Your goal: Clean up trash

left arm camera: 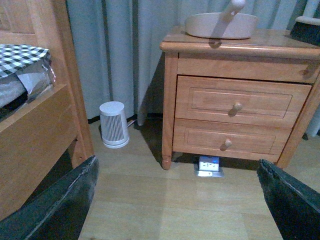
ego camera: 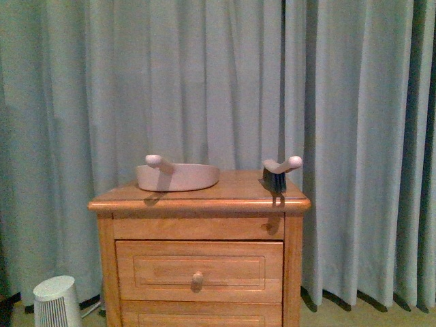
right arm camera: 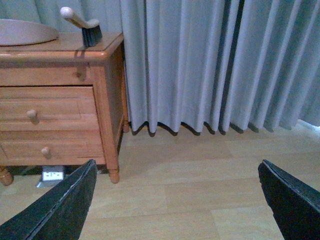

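Curtained bedroom: dustpan (ego camera: 177, 177), brush (ego camera: 276, 178) idle on tabletop (ego camera: 238, 189); no trash in view. Spread, empty: left gripper (left arm camera: 176, 200), right gripper (right arm camera: 176, 200). Cleanup seemingly unstarted.

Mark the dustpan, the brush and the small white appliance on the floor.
dustpan (ego camera: 178, 178), front view, on its front wall.
brush (ego camera: 275, 182), front view, on its dark bristles.
white appliance (left arm camera: 114, 126), left wrist view, on its ribbed side.

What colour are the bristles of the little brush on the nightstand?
Dark, almost black bristles, under a pale pinkish-beige handle; the front view shows them best.
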### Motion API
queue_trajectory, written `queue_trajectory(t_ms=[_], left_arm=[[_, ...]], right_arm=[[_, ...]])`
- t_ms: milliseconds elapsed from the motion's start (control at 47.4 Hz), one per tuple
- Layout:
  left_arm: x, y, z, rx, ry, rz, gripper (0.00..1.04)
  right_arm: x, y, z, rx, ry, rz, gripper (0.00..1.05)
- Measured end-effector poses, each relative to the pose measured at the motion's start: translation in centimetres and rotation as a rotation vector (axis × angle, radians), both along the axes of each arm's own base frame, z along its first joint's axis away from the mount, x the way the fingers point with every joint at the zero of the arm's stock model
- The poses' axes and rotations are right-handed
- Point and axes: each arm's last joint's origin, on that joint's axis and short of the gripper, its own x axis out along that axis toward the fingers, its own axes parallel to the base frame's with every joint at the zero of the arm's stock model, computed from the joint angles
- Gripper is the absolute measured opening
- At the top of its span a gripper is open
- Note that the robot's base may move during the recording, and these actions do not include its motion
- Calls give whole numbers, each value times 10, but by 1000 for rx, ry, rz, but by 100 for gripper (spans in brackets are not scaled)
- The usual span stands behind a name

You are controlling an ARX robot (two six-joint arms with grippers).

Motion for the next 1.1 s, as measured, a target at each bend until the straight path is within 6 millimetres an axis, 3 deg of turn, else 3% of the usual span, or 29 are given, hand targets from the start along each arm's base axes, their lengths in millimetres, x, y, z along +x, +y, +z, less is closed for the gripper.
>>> queue_trajectory(t_ms=[1097], left_arm=[[0,0,0,0,0,0,97]], right_arm=[[0,0,0,0,0,0,97]])
